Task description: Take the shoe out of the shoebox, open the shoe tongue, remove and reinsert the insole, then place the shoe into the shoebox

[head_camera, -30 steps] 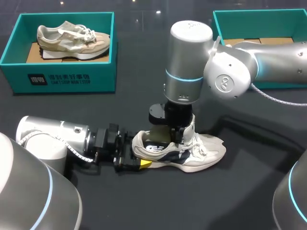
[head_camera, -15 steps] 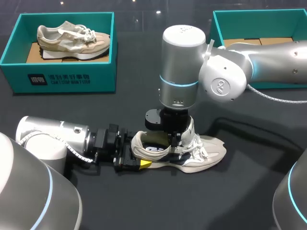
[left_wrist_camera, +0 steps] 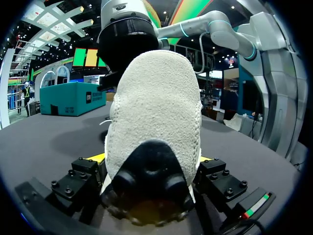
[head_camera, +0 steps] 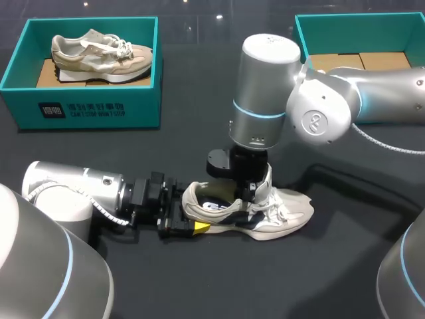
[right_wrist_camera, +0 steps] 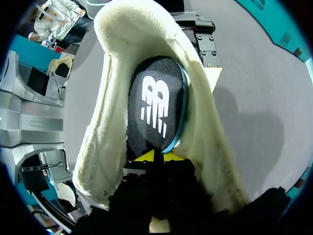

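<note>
Lying low across the lower left of the head view, the left arm points toward frame centre. The left gripper is clamped on the heel of the shoe, with one yellow-tipped finger pressed against each side of the heel.

Shoe: cream with dark side panels. It stands on its sole on the dark table, just below frame centre, toe toward the right edge, outside both boxes. Laces are loose; the tongue stands up beside the right arm's tool.

The right arm enters from the right edge, with its wrist turned straight down over the shoe mouth. The right gripper reaches into the opening. In the right wrist view its two yellow tips are pinched almost together on the edge of the black insole, gripping it. The insole sits inside the shoe, its teal rim showing along one side.

Far row: a teal shoebox at upper right, holding only brown cardboard. A second teal shoebox at upper left holds a beige shoe lying on its sole, toe toward frame right
</note>
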Controlling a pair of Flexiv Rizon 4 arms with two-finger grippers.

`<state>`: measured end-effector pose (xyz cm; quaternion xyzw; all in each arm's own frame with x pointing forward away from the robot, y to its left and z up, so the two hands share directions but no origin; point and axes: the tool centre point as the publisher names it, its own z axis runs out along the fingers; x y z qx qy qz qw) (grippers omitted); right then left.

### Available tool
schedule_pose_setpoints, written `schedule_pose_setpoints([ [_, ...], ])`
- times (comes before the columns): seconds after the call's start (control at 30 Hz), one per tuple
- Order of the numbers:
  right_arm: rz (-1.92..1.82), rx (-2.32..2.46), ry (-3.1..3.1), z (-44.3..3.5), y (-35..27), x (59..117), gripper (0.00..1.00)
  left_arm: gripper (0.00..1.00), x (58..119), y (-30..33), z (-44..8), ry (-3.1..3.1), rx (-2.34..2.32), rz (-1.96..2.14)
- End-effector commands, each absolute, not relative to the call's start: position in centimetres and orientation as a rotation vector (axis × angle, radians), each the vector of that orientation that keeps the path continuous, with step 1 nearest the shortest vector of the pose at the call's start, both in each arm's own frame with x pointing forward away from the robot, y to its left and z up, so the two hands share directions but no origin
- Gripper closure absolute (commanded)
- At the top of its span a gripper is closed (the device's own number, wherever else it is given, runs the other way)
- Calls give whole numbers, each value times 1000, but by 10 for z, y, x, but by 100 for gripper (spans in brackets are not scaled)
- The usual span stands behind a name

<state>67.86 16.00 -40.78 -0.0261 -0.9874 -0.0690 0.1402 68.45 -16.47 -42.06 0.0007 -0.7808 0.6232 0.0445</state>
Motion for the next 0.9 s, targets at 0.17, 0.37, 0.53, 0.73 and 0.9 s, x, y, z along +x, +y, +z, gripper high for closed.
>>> schedule_pose_setpoints([
  [0.17, -375, 15, -2942, -409, 141, 656, 100, 100, 686, -164, -422, -2388, 7, 1904],
  [0.37, -486, 133, -2995, -393, 133, 661, 100, 100, 686, -164, -422, -2388, 7, 1904],
  [0.53, -508, 221, -3001, -379, 131, 669, 100, 100, 686, -164, -422, -2388, 7, 1904],
  [0.73, -576, 374, -2998, -369, 132, 677, 100, 100, 686, -164, -422, -2388, 7, 1904],
  [0.9, -593, 444, -2981, -365, 135, 684, 100, 100, 686, -164, -422, -2388, 7, 1904],
])
